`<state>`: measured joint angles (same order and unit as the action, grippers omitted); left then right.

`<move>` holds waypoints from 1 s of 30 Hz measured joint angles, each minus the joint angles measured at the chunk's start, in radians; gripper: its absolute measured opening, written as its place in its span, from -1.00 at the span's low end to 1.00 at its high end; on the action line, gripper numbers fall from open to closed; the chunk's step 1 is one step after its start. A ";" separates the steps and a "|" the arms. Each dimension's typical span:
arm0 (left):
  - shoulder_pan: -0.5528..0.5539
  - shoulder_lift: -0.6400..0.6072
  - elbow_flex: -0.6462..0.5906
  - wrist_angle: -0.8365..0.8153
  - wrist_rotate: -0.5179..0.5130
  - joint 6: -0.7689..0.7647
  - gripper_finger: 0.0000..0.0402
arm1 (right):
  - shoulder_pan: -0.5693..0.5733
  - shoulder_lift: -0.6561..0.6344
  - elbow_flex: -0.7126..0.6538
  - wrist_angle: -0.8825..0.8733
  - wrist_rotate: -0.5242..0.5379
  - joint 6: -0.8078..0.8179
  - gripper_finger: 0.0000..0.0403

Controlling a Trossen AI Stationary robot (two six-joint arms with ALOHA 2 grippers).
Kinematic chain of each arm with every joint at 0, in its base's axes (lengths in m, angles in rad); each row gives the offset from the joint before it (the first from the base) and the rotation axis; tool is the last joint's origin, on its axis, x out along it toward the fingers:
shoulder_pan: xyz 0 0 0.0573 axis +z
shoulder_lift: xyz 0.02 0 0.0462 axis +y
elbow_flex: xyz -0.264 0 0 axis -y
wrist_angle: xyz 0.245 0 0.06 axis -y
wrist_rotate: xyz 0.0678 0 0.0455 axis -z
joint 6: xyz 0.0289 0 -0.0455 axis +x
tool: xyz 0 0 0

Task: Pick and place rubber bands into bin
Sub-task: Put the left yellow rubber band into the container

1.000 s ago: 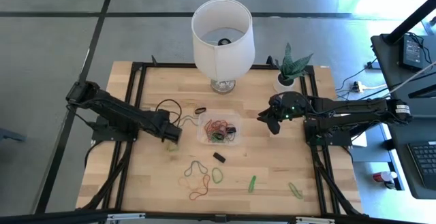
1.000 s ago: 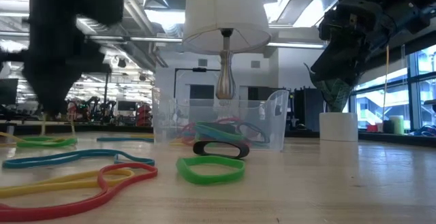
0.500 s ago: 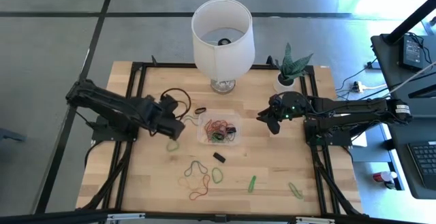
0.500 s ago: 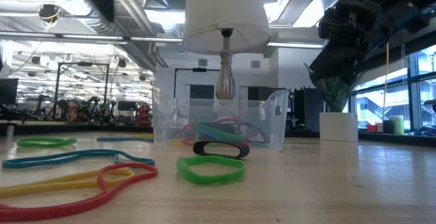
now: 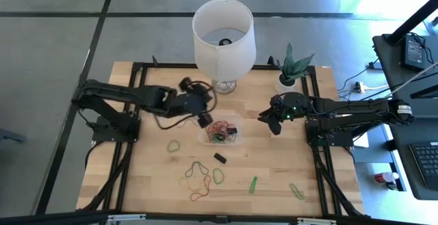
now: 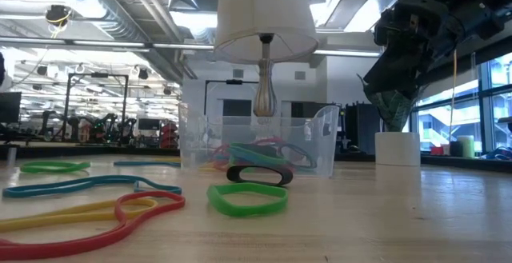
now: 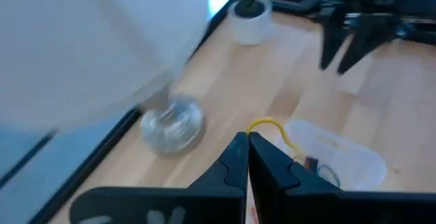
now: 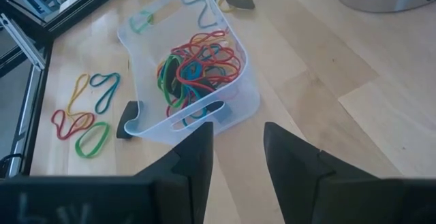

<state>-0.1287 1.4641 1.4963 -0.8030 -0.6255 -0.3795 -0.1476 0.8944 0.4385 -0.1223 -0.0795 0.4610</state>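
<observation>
left gripper (image 7: 246, 157): fingers pressed together, pinching a yellow rubber band (image 7: 271, 127) – a thin loop sticks out past the tips; in the high view it sits above the bin's left edge, near the lamp base
left arm (image 5: 130, 96): reaches from the table's left side across toward the middle
right gripper (image 8: 235, 152): fingers parted, nothing between them; it hangs off the table just right of the bin, pointed at it
right arm (image 5: 356, 107): stretched in from the right side, parked
bin (image 5: 203, 135): clear tub, centre of the table, in front of the lamp; holds a tangle of red, green, orange and blue bands (image 8: 197, 71)
black band by bin (image 5: 220, 158): lies flat just in front of the bin; low view shows it touching or nearly touching the front wall – cannot tell which
loose bands, front (image 5: 199, 178): cluster of red, orange, yellow, teal and green loops on the wood, nearer the front edge than the bin
green band, left (image 5: 174, 145): alone, left of the bin
green bands, right (image 5: 253, 184): one in front and right of the bin, another (image 5: 296, 191) farther right near the front edge
lamp (image 5: 224, 33): white shade, glass base (image 7: 172, 122), back centre of the table
plant pot (image 5: 286, 81): white, with spiky green plant, back right, beside the right gripper
table (image 5: 274, 156): light wood, black frame rails on both sides
</observation>
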 joint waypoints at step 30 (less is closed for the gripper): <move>0.153 0.573 -0.001 -0.004 0.729 0.218 -0.99 | 0.000 0.000 0.000 0.008 0.000 0.032 -0.33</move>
<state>0.0242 2.0373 1.4956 -0.8068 0.1036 -0.1612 -0.1475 0.8944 0.4385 -0.1143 -0.0795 0.4927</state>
